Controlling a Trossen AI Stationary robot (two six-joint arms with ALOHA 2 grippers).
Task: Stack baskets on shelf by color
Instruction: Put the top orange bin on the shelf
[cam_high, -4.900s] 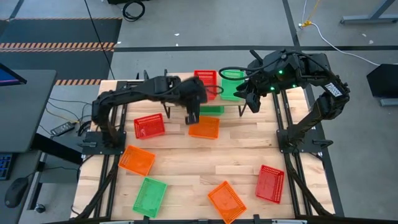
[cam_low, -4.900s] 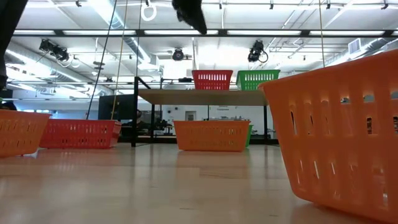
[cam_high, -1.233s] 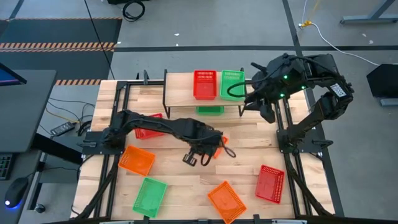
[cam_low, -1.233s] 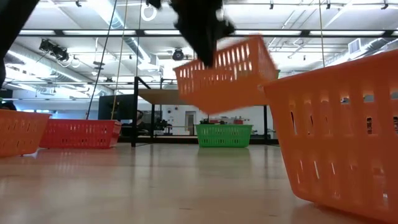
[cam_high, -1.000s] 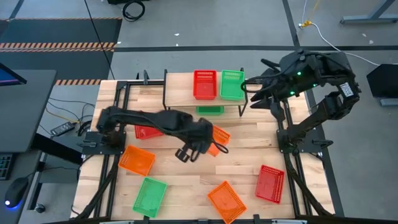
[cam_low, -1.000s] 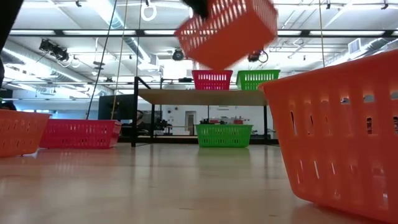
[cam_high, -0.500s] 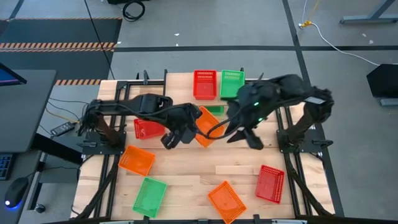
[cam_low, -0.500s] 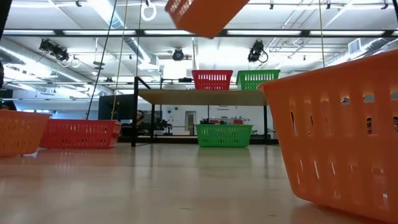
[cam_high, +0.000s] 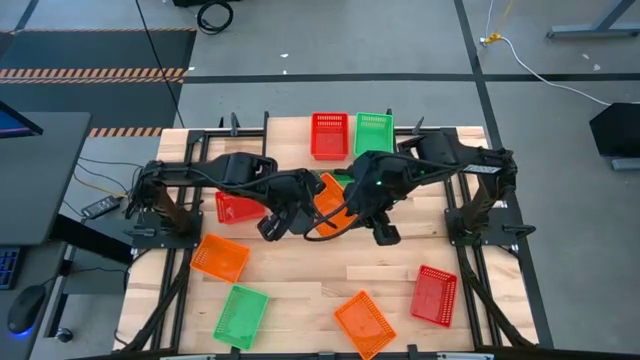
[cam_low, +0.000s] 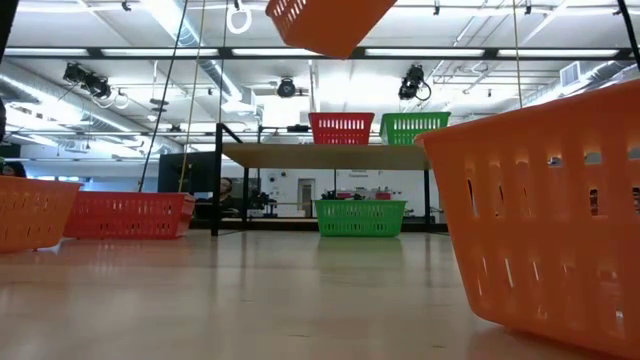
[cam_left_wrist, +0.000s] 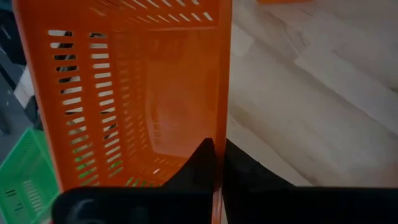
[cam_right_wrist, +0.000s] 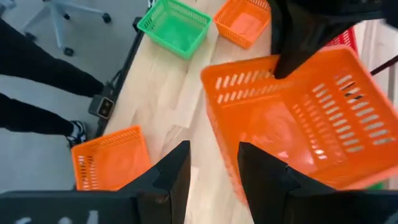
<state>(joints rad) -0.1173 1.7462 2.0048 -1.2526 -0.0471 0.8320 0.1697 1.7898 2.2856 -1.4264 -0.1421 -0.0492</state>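
My left gripper (cam_high: 305, 207) is shut on an orange basket (cam_high: 327, 195), held tilted in the air near the shelf (cam_high: 300, 152); the low view shows only its underside (cam_low: 330, 20). My right gripper (cam_right_wrist: 214, 165) is open at the basket's near corner (cam_right_wrist: 214, 118), one finger on each side of the wall. A red basket (cam_high: 330, 135) and a green basket (cam_high: 373, 134) stand on the shelf top. Another green basket (cam_high: 340, 177) sits under the shelf. My left gripper pinches one wall of the orange basket at its rim (cam_left_wrist: 219, 134), with one finger (cam_left_wrist: 200, 163) inside and one outside. The basket is lifted clear of the table and tilted. My right gripper stands astride the basket's corner; I cannot tell whether its fingers touch it.
On the table lie a red basket (cam_high: 238, 208), an orange basket (cam_high: 220, 257), a green basket (cam_high: 240, 315), an orange basket (cam_high: 365, 322) and a red basket (cam_high: 435, 295). Bare planks (cam_high: 330, 265) lie in the middle. A person's legs (cam_right_wrist: 43, 56) stand beyond the table's edge.
My left gripper has carried the orange basket up, so it has risen to the top of the low view. My right arm has swung from beside the shelf down and toward the table's left, up to the held basket.
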